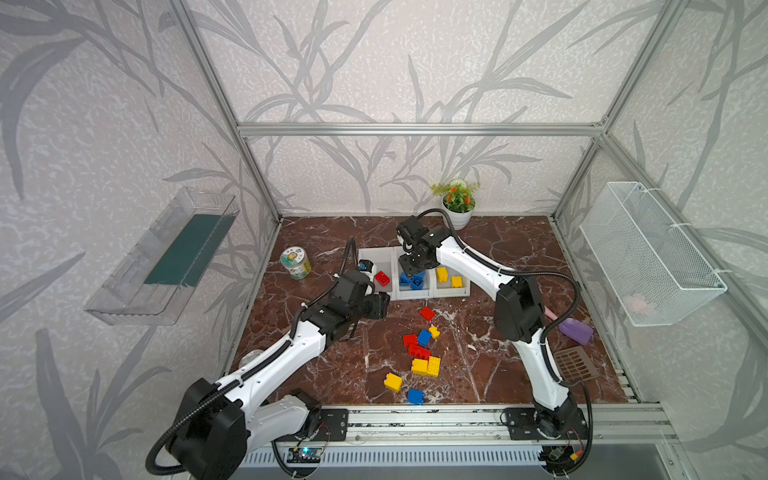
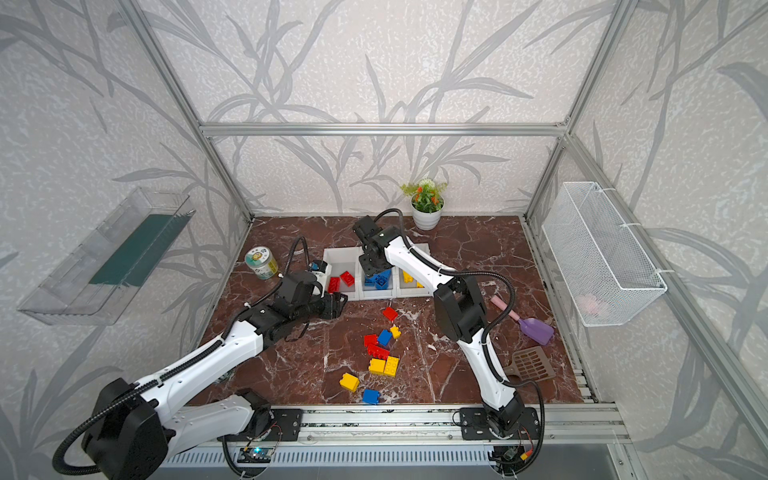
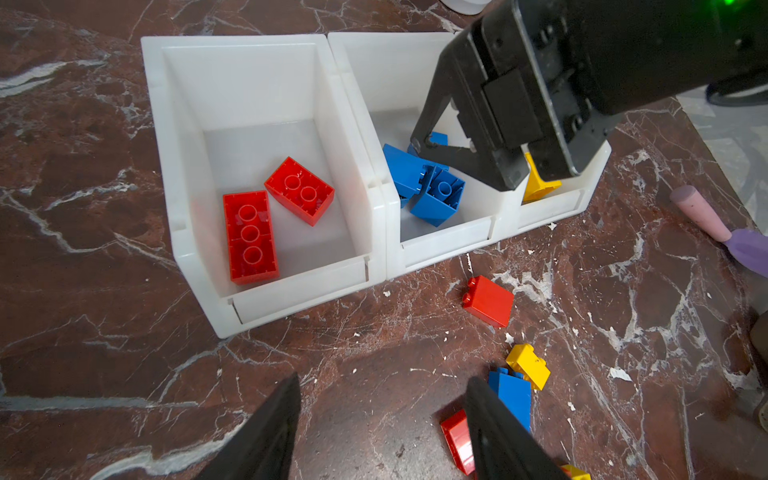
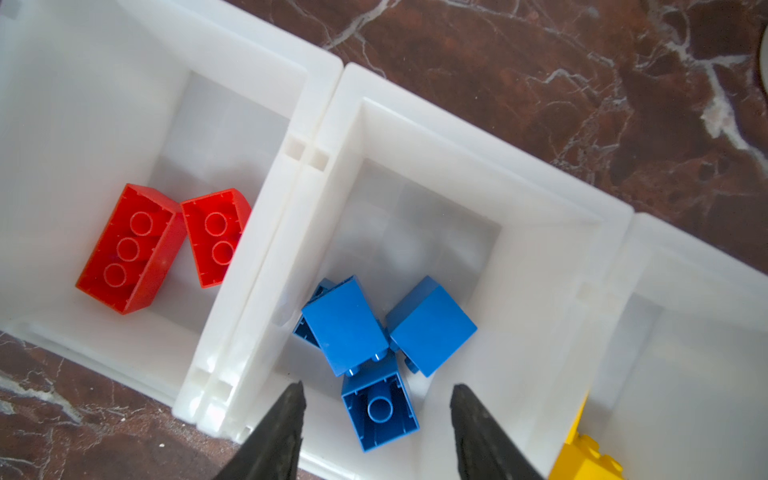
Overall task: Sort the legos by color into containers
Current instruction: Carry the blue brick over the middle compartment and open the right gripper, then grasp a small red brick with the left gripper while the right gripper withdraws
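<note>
Your R claw [image 4: 377, 388] hangs in the mouth of the middle bin [image 4: 540, 257], jaws apart w/ nothing btwn them, so it's empty. Right under the fingertips lies a blue brick [image 4: 380, 409], hollow side up, leaning on two more blue bricks [image 4: 345, 324] deeper in the bin. The drop looks done, so the job now is getting out clean. Lift straight up first and don't swing sideways. The bin walls sit close on both sides of the fingers, and a clipped wall would prob. drag all three joined bins.

The red bin [image 3: 257, 83] sits on one side of that claw w/ two red bricks [image 3: 251, 237] in it, and the yellow bin [image 4: 685, 311] sits on the other.

Your L claw [image 3: 382, 380] hovers over the table [image 3: 104, 249] in front of the red bin, jaws apart, holding nothing. The nearest loose piece is a red brick [image 3: 488, 301], ahead of it and off to its right. The rest of the loose pile [image 1: 422, 353] lies to its right and back toward the robot base. Take that red one w/ L while R clears, so the arms don't cross.
</note>
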Tool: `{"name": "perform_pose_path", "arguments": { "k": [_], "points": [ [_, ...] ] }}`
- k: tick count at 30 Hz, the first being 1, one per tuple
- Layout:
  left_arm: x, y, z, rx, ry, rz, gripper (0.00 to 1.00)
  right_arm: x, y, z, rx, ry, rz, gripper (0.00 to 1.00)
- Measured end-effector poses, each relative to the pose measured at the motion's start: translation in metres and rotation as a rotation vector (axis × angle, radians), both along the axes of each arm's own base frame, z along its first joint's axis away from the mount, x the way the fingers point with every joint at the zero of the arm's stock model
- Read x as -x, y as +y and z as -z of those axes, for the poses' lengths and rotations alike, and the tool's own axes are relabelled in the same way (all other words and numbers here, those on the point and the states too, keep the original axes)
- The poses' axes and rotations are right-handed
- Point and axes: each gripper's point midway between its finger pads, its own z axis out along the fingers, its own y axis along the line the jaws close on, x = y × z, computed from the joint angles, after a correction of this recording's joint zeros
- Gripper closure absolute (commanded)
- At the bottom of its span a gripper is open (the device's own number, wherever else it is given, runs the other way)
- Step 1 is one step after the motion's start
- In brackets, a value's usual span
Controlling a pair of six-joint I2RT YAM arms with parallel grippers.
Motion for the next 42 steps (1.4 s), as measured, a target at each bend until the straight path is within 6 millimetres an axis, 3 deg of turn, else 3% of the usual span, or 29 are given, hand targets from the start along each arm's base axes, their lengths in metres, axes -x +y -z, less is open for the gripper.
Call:
{"name": "perform_pose_path", "arguments": {
  "k": [9, 24, 30, 35, 42],
  "points": [
    [0.002, -0.001, 0.002, 0.009, 0.011, 0.001, 0.34, 0.002, -0.002, -0.012, -0.012, -0.014, 0.0, 0.41],
    [0.006, -0.004, 0.003, 0.027, 0.026, 0.015, 0.35, 0.019, -0.024, -0.041, -0.025, -0.062, 0.035, 0.39],
    [0.01, -0.005, 0.014, 0.012, 0.069, 0.028, 0.35, 0.047, -0.056, -0.05, -0.041, -0.07, 0.097, 0.39],
    [0.013, -0.009, 0.036, -0.014, 0.148, 0.055, 0.34, 0.063, -0.095, -0.058, -0.066, -0.094, 0.191, 0.38],
    [0.012, -0.03, 0.045, -0.05, 0.198, 0.122, 0.33, 0.09, -0.15, -0.042, -0.068, -0.091, 0.329, 0.38]
  ]
}}
